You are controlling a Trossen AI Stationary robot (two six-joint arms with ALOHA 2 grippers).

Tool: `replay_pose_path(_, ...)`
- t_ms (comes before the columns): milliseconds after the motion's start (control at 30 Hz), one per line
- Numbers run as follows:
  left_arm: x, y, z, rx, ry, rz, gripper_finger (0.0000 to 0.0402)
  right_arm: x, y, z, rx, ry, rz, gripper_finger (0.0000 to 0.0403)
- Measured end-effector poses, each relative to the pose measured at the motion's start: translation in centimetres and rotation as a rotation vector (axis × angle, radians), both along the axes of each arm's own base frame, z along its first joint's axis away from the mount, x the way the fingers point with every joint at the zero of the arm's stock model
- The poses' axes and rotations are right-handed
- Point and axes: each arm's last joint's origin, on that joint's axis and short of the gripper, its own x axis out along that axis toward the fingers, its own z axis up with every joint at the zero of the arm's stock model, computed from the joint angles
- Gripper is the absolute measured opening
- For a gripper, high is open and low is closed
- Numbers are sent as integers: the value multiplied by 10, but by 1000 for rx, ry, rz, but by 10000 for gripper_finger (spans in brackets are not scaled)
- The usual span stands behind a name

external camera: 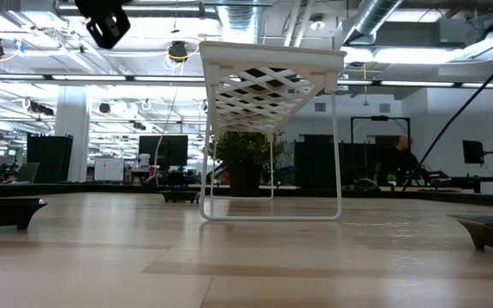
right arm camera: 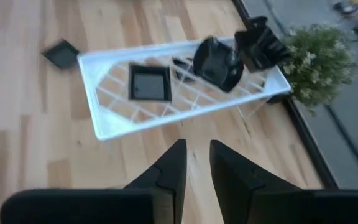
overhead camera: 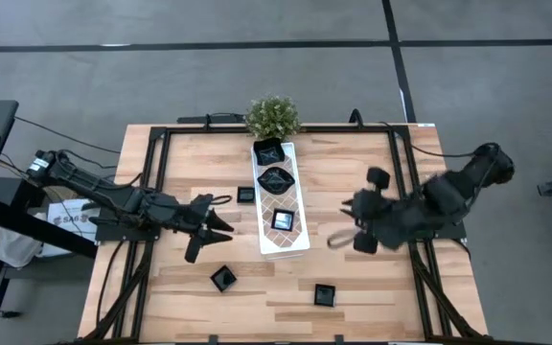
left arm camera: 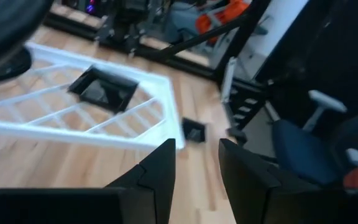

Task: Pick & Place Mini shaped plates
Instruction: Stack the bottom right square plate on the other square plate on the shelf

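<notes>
Reaching in from nine o'clock, the left gripper (overhead camera: 202,233) hovers beside the tray, its dark fingers (left arm camera: 160,177) apart around nothing. Near six o'clock two small glossy black square plates (overhead camera: 223,278) (overhead camera: 325,294) lie on the pale wooden table (overhead camera: 372,287); another (overhead camera: 245,195) sits just left of the long white lattice tray (overhead camera: 268,240) at centre, which carries three more (overhead camera: 282,219). At three o'clock the right gripper (overhead camera: 341,237) hangs empty; its fingers (right arm camera: 169,168) seem slightly parted, though blur obscures it
</notes>
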Motion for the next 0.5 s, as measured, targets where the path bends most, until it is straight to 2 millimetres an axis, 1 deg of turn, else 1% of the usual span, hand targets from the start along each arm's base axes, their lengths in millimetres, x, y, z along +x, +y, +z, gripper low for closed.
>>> replay_pose_path(100,-1,-4,2,-5,-27,4,124,-8,11,-22,-28,12,-13,65)
replay_pose_path(233,-1,-7,4,-31,-45,60,124,-19,19,-57,15,6,-55,65)
replay_pose_path(400,0,-7,8,-72,-85,134,124,-31,33,-107,168,-81,-69,65)
replay_pose_path(500,1,-7,12,-98,-128,137,124,-36,45,-135,282,-156,-29,65)
